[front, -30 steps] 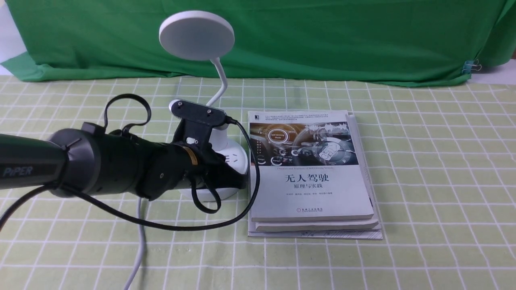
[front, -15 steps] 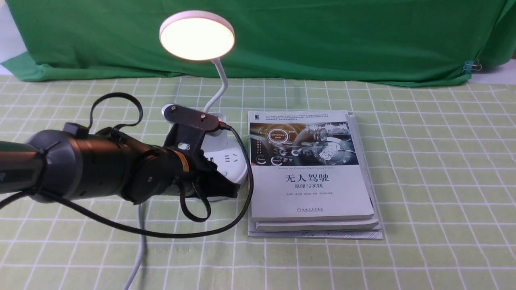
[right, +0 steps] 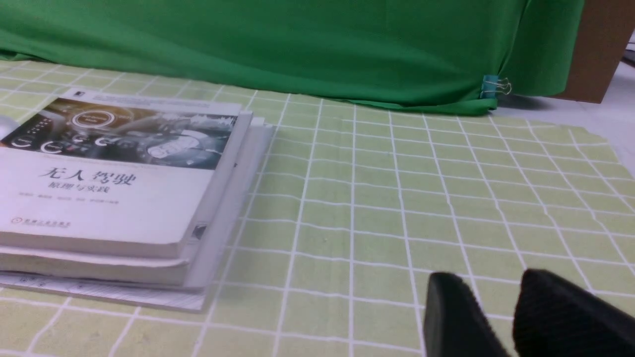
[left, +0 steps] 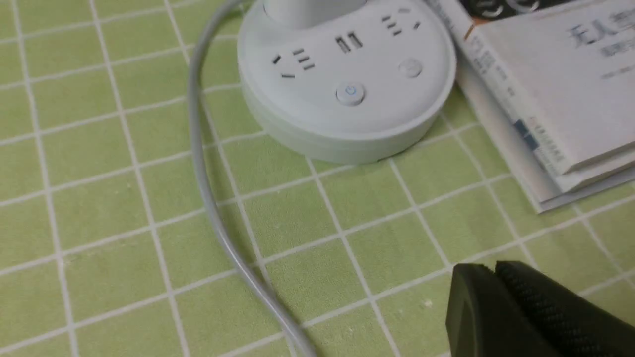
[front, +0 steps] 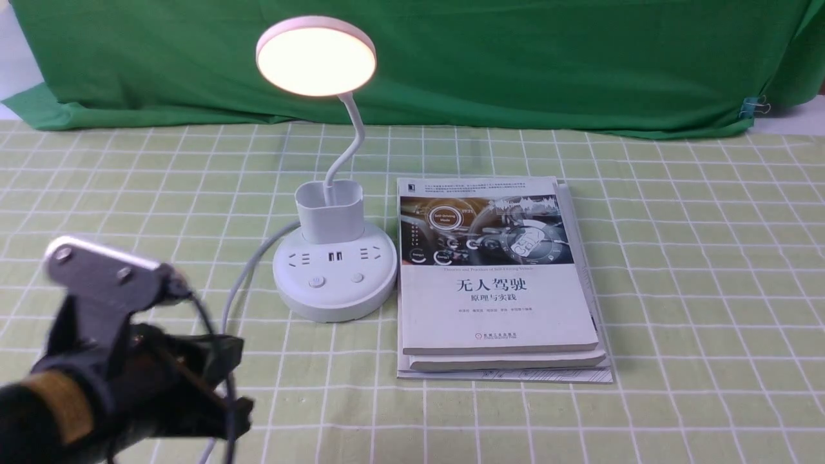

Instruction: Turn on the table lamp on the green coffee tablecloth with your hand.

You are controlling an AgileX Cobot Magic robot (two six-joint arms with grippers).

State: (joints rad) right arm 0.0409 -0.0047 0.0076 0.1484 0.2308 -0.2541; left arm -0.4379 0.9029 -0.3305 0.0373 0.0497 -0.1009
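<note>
The table lamp [front: 334, 277] stands on the green coffee tablecloth [front: 677, 258], left of centre, and its round head [front: 316, 57] glows warm white. Its base [left: 347, 114] shows sockets and two buttons; the power button [left: 350, 93] carries a small blue mark. My left gripper [front: 242, 407], the hand, is at the lower left of the front view, well clear of the base. Seen from its own wrist, the left gripper [left: 491, 270] is shut with nothing in it. My right gripper [right: 491, 280] hovers open over bare cloth, right of the books.
A stack of books [front: 496, 277] lies right beside the lamp base. The lamp's grey cord [front: 242, 283] runs from the base toward the front edge, past my left gripper. A dark green backdrop cloth [front: 515, 58] hangs at the back, held by a clip [front: 751, 106].
The lamp head went from dark to lit. My left arm then pulled back from the lamp base toward the lower left, uncovering the base and cup holder.
</note>
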